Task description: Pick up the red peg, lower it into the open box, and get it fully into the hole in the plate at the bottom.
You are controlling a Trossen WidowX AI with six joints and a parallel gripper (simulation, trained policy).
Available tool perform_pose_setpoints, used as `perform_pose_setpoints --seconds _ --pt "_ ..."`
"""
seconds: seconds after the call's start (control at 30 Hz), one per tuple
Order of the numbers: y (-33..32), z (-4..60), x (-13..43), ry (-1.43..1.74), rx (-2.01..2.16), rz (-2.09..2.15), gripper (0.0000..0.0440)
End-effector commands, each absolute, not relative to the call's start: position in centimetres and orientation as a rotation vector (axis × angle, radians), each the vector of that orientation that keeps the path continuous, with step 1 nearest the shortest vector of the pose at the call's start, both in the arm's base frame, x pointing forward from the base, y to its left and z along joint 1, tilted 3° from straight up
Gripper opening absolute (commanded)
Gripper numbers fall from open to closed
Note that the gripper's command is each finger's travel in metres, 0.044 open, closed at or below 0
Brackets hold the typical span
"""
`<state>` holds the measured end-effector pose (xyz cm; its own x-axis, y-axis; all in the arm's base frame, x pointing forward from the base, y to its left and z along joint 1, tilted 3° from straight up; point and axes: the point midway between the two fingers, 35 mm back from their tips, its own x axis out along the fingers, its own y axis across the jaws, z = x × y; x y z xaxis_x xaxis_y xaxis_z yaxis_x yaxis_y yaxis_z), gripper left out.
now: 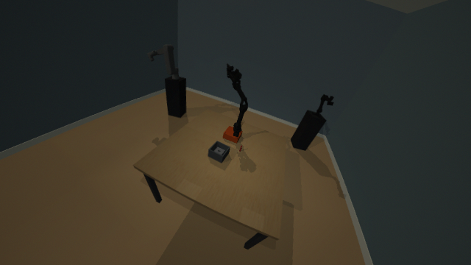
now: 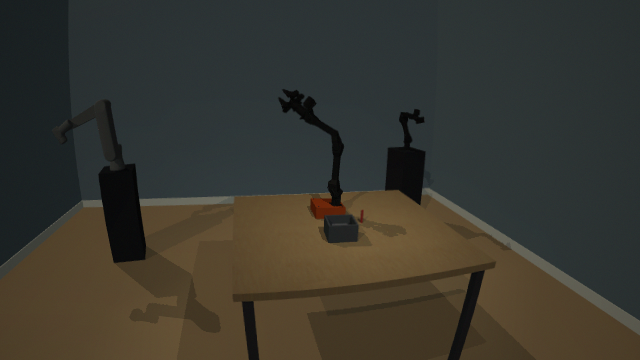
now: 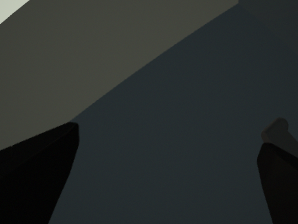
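1. Exterior view: we see the red peg (image 1: 241,149) (image 2: 362,216) standing upright on the wooden table (image 1: 221,191) (image 2: 280,270), outside the box and apart from it. In this picture it lies to the right of the box.
2. We record the gripper (image 1: 227,66) (image 2: 281,95) (image 3: 173,144) as wide open, near the full spread of its fingers, with nothing held between them.
3. Position of the hand: we find it high above the table and well apart from the peg. The black arm (image 1: 243,104) (image 2: 336,160) rises from an orange base (image 1: 229,137) (image 2: 320,210), then leans toward picture left in the exterior view.
4. Open box (image 1: 217,156) (image 2: 341,232): we note dark grey walls; it sits on the table near the orange base.
5. Top view, box interior: we make out a lighter grey plate (image 1: 222,151) at the bottom, with a small dark spot at its middle. The peg is not in the plate.
6. Wrist view: we see the two dark fingers well apart, with a blue-grey wall (image 3: 165,100) behind and a paler surface (image 3: 100,45) across the upper left. A grey rounded shape (image 3: 276,131) shows just above the right-hand finger in the picture; we cannot tell what it is.
7. Surroundings: we observe a grey arm (image 1: 169,60) (image 2: 106,130) and a smaller dark arm (image 1: 321,104) (image 2: 406,131), each on a black pedestal beyond the table.
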<state>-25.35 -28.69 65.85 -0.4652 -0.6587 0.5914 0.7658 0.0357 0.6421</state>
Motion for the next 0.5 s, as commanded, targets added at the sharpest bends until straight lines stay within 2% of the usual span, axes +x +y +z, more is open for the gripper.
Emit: perform_pose_setpoints --seconds 0.0,0.07,0.47 --pt "-29.1 65.6 -25.2 -1.201 -0.119 -1.664 0.0422" --pt "-30.3 64.6 -24.7 -1.184 -0.077 -1.661 0.044" --pt "-39.6 55.0 -16.2 -0.946 0.341 -1.679 0.044"
